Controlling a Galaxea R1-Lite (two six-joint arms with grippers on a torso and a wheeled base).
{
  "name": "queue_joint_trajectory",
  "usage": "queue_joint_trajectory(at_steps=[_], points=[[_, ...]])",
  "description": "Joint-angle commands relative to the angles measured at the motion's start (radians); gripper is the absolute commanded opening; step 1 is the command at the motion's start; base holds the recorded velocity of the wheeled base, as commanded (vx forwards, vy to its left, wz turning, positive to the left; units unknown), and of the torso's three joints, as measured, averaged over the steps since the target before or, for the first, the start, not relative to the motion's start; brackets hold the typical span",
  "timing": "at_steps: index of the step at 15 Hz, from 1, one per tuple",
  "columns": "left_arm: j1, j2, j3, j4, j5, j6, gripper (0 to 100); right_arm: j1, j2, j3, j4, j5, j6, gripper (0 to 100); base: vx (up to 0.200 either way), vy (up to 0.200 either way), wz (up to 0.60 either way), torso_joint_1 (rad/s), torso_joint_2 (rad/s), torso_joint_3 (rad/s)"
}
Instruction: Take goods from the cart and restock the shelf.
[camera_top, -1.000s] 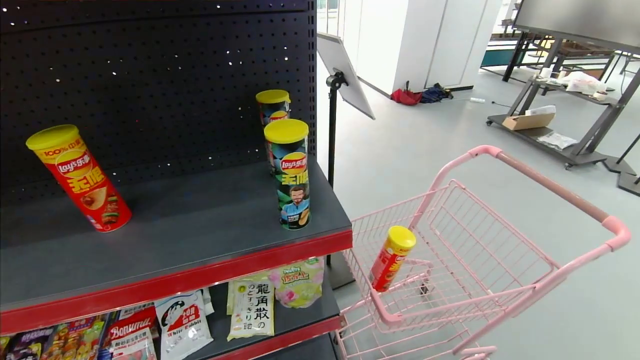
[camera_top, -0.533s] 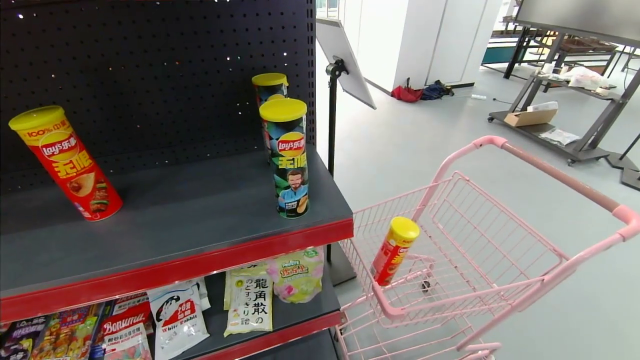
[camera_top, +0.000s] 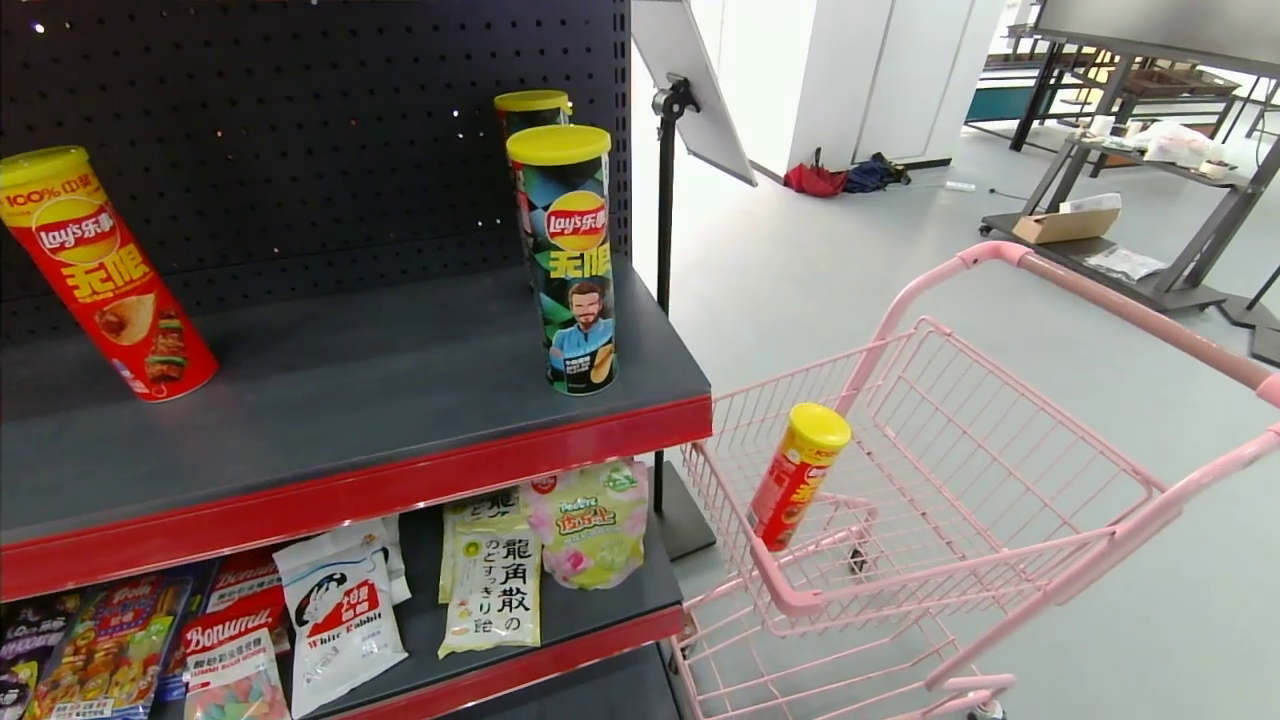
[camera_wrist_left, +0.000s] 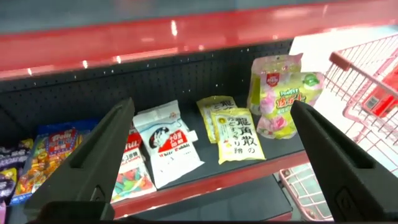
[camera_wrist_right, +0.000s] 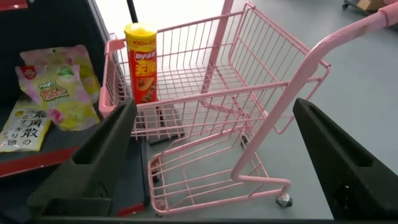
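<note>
A red chip can with a yellow lid (camera_top: 797, 489) (camera_wrist_right: 140, 63) leans in the upper basket of the pink cart (camera_top: 1010, 520) (camera_wrist_right: 267, 112), by its corner nearest the shelf. On the grey shelf board (camera_top: 330, 400) a red can (camera_top: 105, 275) stands at the left. Two dark cans stand at the right end, one in front (camera_top: 568, 255) and one behind (camera_top: 531, 105). My left gripper (camera_wrist_left: 211, 155) is open, facing the lower shelf of snack bags (camera_wrist_left: 236, 134). My right gripper (camera_wrist_right: 217, 155) is open, a way off from the cart and the can.
The lower shelf (camera_top: 560, 630) holds snack bags, with a pale pink-green bag (camera_top: 588, 520) (camera_wrist_right: 59, 87) at its right end. A black stand with a white board (camera_top: 690, 80) rises between shelf and cart. Open grey floor lies beyond the cart, with racks (camera_top: 1130, 250) far right.
The head view has shifted: the shelf cans sit higher and farther left in the picture, and more of the lower shelf shows. Nothing on the shelf or in the cart has visibly moved.
</note>
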Motion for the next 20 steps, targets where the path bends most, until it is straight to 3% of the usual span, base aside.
queue_joint_trajectory(at_steps=[1, 6, 8, 9, 11, 14, 20], points=[[0.000, 0.001, 0.000, -0.002, 0.000, 0.000, 100, 0.000, 0.000, 0.000, -0.001, 0.000, 0.001, 100, 0.000, 0.000, 0.00, -0.124, 0.34, 0.222], [0.000, 0.001, 0.000, -0.002, 0.000, 0.000, 100, 0.000, 0.020, -0.003, 0.005, 0.002, -0.005, 100, 0.000, 0.000, 0.00, -0.024, 0.07, 0.047], [0.000, 0.001, 0.000, -0.002, 0.000, 0.000, 100, 0.032, 0.224, -0.213, -0.003, 0.036, 0.030, 100, 0.000, 0.000, 0.00, 0.000, 0.00, 0.000], [0.000, 0.001, 0.000, -0.002, 0.000, 0.000, 100, 0.048, 0.586, -0.557, 0.003, 0.053, 0.192, 100, 0.000, 0.000, 0.00, 0.000, 0.00, 0.000], [0.000, 0.001, 0.000, -0.002, -0.004, 0.002, 100, 0.115, 0.856, -0.652, -0.033, 0.126, 0.176, 100, 0.000, 0.000, 0.00, 0.000, 0.00, 0.000], [0.000, 0.001, 0.000, -0.002, -0.003, 0.000, 100, 0.225, 1.353, -0.535, -0.569, 0.160, 0.219, 100, 0.000, 0.000, 0.00, 0.000, 0.00, 0.000], [0.000, 0.001, 0.000, -0.002, -0.004, 0.003, 100, 0.270, 1.884, -0.626, -0.948, 0.183, 0.229, 100, 0.000, 0.000, 0.00, 0.000, 0.00, 0.000]])
